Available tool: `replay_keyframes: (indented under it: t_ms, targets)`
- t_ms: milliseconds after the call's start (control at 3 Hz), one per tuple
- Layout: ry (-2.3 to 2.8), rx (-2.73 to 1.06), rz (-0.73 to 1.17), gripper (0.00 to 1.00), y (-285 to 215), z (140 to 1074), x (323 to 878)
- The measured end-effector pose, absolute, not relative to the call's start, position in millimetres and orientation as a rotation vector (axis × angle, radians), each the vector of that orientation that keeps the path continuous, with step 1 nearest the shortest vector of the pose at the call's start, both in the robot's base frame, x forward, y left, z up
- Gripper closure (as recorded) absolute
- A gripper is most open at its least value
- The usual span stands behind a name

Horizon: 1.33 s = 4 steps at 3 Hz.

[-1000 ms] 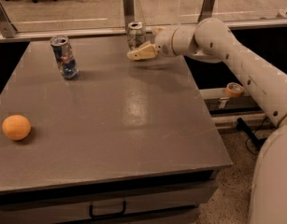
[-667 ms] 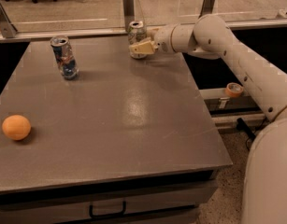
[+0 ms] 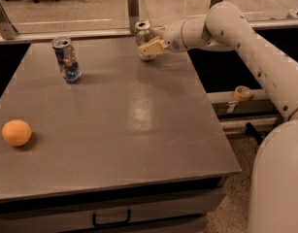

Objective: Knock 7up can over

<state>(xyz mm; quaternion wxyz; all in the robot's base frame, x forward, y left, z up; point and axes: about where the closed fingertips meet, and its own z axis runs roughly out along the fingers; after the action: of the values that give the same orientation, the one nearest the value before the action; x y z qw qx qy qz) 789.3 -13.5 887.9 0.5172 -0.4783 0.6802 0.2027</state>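
My gripper [image 3: 152,46] sits against the upright 7up can [image 3: 143,34], near side; I can't tell its grip. Next, I lift the can.

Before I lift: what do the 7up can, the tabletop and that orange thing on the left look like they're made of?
7up can: thin metal, probably aluminium; silvery wall, shiny top rim. Tabletop: grey, smooth, semi-matt laminate or coated board, judging by the soft glare. Orange thing: round, matt; fruit or plastic ball, cannot tell which. The gripper is at the can's lower part.
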Motion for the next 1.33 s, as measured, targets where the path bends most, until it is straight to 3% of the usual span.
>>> replay_keyframes:
  t_ms: [333, 1000, 1333]
  targets:
    - [1.643, -1.26, 0.442, 1.0, -19.5, 919.9, 780.3]
    - [1.689, -1.569, 0.382, 1.0, -12.2, 968.9, 730.4]
    - [1.747, -1.775, 0.425, 1.0, -11.0, 950.9, 687.0]
